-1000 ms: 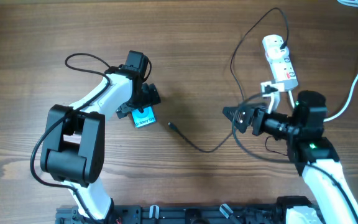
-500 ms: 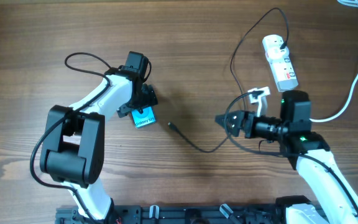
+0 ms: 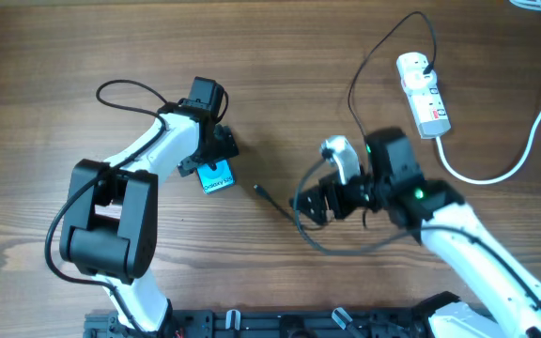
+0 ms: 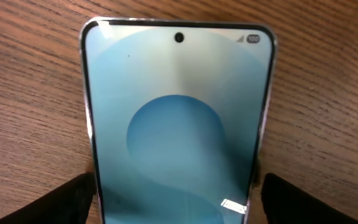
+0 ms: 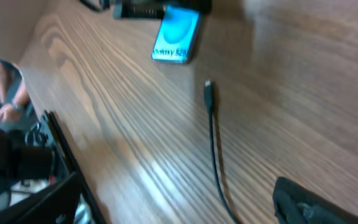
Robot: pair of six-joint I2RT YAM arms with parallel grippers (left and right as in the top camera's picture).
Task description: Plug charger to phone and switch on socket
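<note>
Lying flat on the brown wooden table (image 3: 64, 56), the small rectangular teal-screened smartphone (image 4: 176, 124) is clamped at its long edges by the left gripper (image 3: 208, 160). The long thin black charger cable (image 3: 272, 202) is laid on the wood, its connector tip near the smartphone but apart from it. The right gripper (image 3: 306, 208) is held over this cable, jaws spread and empty. The short white power strip (image 3: 422, 94) is seen well apart, at the far right.

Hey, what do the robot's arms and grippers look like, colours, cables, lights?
Both arms have white links joined by chunky black joint housings. The left arm carries a thin black cable looping off it and ends in the black left gripper. The right arm shows a small green light and ends in the black right gripper.
</note>
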